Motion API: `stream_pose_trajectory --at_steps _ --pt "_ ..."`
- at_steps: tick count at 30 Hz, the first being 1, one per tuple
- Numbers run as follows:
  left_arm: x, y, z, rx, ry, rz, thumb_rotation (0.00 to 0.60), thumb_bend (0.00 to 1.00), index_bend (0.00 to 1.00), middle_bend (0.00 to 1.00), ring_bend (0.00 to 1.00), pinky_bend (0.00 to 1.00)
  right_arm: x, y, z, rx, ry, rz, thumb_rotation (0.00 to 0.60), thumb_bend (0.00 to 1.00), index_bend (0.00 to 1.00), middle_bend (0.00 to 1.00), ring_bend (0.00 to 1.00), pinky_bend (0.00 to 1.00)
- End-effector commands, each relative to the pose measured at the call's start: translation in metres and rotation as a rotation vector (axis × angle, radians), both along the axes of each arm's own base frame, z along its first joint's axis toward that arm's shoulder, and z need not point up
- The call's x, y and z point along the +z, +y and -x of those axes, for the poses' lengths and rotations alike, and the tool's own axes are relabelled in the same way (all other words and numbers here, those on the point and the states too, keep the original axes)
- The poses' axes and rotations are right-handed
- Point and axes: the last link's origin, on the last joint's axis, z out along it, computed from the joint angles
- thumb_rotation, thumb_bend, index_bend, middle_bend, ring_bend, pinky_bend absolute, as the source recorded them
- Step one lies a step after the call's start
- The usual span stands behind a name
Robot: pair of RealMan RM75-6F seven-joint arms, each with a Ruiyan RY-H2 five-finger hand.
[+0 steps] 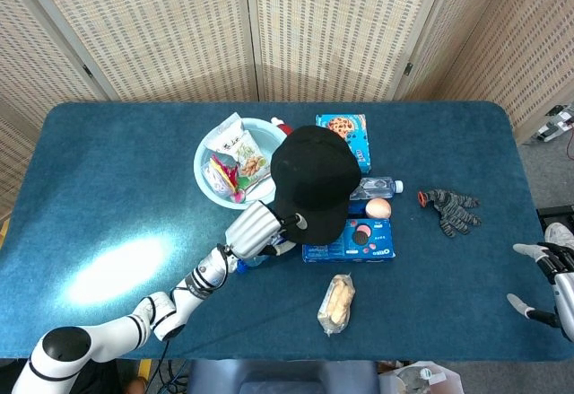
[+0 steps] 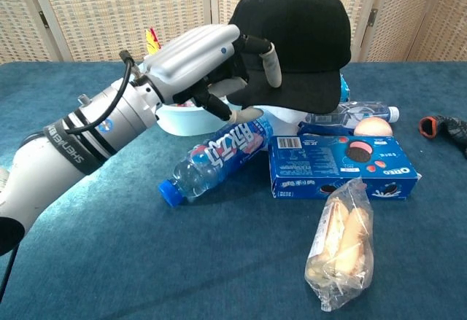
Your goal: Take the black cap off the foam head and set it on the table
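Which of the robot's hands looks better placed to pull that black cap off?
The left hand, probably: its fingers already lie against the black cap's brim. The right hand sits open at the table's right edge, well away from the cap.

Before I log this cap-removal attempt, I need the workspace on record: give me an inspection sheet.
Surface: blue table, bright light patch at left.
Job's things: black cap on the foam head, of which only a white sliver shows.
Clutter: bowl of snacks, bottle, Oreo box, bagged biscuits, glove.
Hands: left hand at the cap's side, fingers on its edge; right hand at table's edge, holding nothing.
Cables: one along the left wrist.
Surroundings: woven screens.
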Motion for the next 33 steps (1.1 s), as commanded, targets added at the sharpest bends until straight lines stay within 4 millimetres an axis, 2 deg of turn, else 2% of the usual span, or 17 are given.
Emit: stream_pose_trajectory --at_steps 1,14,24,30,33 --pt "-0.001 0.0 -0.002 0.008 -0.017 0.009 0.6 0.23 0.47 1.0 1.0 1.0 0.0 0.0 0.0 0.0 0.001 0.001 0.6 0.14 0.28 0.31 0.19 0.21" --pt "-0.008 -0.003 -0.019 0.023 -0.063 0.035 0.6 0.24 0.51 1.0 1.0 1.0 0.002 0.002 0.0 -0.004 0.001 0.005 0.6 0.14 0.28 0.31 0.19 0.21" --pt "-0.011 -0.007 -0.024 0.027 -0.066 0.053 0.6 0.42 0.56 1.0 1.0 1.0 0.003 0.004 0.002 -0.005 -0.001 0.013 0.6 0.14 0.28 0.31 0.19 0.21" --pt "-0.003 -0.006 -0.022 0.022 -0.077 0.035 0.6 0.58 0.56 1.0 1.0 1.0 0.004 0.004 0.003 -0.005 -0.003 0.015 0.6 0.14 0.28 0.31 0.19 0.21" --pt "0.003 -0.004 -0.021 0.021 -0.088 0.021 0.6 0.6 0.56 1.0 1.0 1.0 0.004 0.004 0.002 -0.003 -0.003 0.016 0.6 0.14 0.28 0.31 0.19 0.21"
